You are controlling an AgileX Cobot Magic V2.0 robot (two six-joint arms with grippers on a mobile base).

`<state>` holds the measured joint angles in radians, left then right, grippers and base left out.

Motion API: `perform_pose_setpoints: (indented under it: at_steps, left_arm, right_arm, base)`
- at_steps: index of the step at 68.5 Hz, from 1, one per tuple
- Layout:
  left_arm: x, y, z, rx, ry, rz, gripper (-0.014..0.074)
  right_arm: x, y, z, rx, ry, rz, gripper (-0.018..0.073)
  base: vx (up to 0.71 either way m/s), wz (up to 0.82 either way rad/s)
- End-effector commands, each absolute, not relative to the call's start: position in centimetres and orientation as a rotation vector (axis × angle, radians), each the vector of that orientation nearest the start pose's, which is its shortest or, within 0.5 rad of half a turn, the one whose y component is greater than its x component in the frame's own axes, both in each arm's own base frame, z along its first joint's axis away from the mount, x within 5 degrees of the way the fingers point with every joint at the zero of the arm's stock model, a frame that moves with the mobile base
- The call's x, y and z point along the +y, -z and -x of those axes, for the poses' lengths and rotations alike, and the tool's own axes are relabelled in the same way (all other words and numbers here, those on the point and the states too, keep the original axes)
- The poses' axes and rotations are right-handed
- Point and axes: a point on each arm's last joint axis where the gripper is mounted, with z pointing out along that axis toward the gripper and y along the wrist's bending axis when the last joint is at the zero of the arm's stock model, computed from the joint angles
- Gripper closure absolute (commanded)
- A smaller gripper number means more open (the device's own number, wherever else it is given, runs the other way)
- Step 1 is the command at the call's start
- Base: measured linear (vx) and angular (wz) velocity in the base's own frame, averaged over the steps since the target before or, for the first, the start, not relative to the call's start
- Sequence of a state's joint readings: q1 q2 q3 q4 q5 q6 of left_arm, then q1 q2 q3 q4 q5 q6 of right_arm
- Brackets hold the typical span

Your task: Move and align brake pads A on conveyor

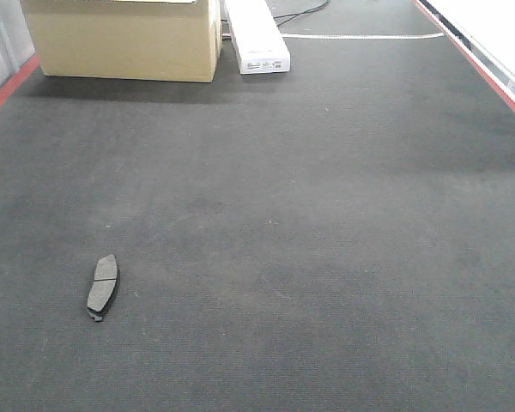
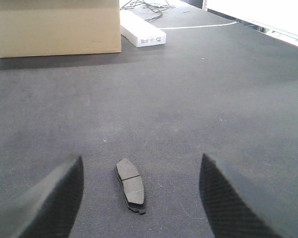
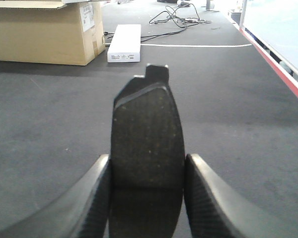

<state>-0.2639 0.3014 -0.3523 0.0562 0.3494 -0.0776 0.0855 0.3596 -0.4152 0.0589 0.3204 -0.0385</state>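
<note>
Pad (image 3: 146,124) gripped in right pincer (image 3: 146,157), wrist view only.

Open belt: the conveyor (image 1: 326,215) lies bare across its middle and right side, leaving broad room to pass. At the far left a cardboard box (image 1: 124,39) stands with a white box (image 1: 257,39) just beside it, cables (image 3: 174,17) beyond. One pad (image 1: 103,286) lies flat near left, between the wide-apart fingers (image 2: 54,198) of the left gripper (image 2: 141,171), touching neither. A second pad (image 3: 146,114) fills the jaws of the right gripper (image 3: 147,158).
</note>
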Motion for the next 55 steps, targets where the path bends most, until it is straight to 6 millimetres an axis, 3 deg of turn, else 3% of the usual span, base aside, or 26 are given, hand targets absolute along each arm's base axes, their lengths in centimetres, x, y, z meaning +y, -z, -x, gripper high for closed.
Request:
perform_pose_setpoints:
  at_steps: [1,10,26,38,55]
  left_arm:
    - [-1.9,-29.3,-7.5,1.696,0.204,-0.197,0.0108]
    - [-1.9,-29.3,-7.5,1.696,0.204,-0.197,0.0108]
    - [-1.9,-29.3,-7.5,1.696,0.204,-0.197,0.0108]
    - [-1.9,-29.3,-7.5,1.696,0.204,-0.197,0.0108]
    - [-1.9,-29.3,-7.5,1.696,0.204,-0.197,0.0108]
  right_arm:
    - [0.8,-31.9,-8.7,1.641,-0.127,0.020,0.0569]
    - [1.1,-32.1,-11.5,1.788,-0.112,0.035,0.0567]
    - [1.8,-32.1,-19.3,2.115,-0.104,0.046,0.0563]
    - [2.2,-30.2,-24.7,2.353,-0.088,0.061,0.0560]
    - [2.8,-27.1,-31.1,2.551,-0.055,0.146,0.0554]
  base:
    - [0.00,0.00]
    - [0.00,0.00]
    - [0.00,0.00]
    - [0.00,0.00]
    - [0.00,0.00]
